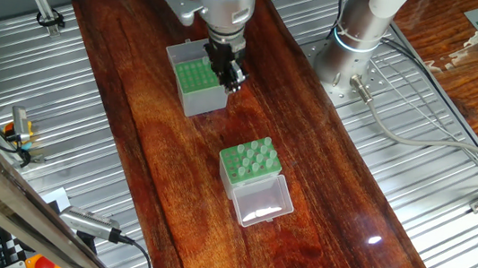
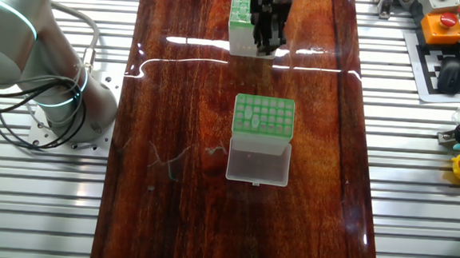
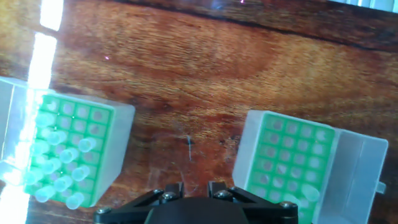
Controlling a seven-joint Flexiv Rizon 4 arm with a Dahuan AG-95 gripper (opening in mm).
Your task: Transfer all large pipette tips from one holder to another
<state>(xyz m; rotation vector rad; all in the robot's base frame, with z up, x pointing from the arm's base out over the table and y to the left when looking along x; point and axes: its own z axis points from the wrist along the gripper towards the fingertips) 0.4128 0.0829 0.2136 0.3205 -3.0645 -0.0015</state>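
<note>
- Dark reddish wooden tabletop (image 1: 163, 170) runs down the middle of a ribbed metal bench, with the arm's silver base (image 1: 358, 39) bolted just off its edge.
- The grey-sided holder (image 1: 199, 86) stands at the far end of the wood, its whitish lid (image 1: 180, 53) hinged open behind it.
- The clear-sided holder (image 1: 249, 162) sits well apart from it, near the middle of the table, with its clear lid (image 1: 260, 201) folded flat onto the wood in front.
- The large pipette tips (image 1: 254, 158) stand upright in the clear-sided holder's green grid, their pale wide ends poking above the holes. In the hand view they fill much of that grid (image 3: 62, 162).
- In the hand view the grey-sided holder (image 3: 289, 155) shows mostly bare holes, with at least one tip (image 3: 308, 194) seated near its lower edge.
- The gripper (image 1: 233, 81) hangs well above the table, pointing straight down, right beside the grey-sided holder's edge and over bare wood; the other fixed view puts it (image 2: 267, 45) just next to that box as well.
- Its dark fingers sit close together, but I cannot tell whether the jaws are fully closed or pinch anything between them.
</note>
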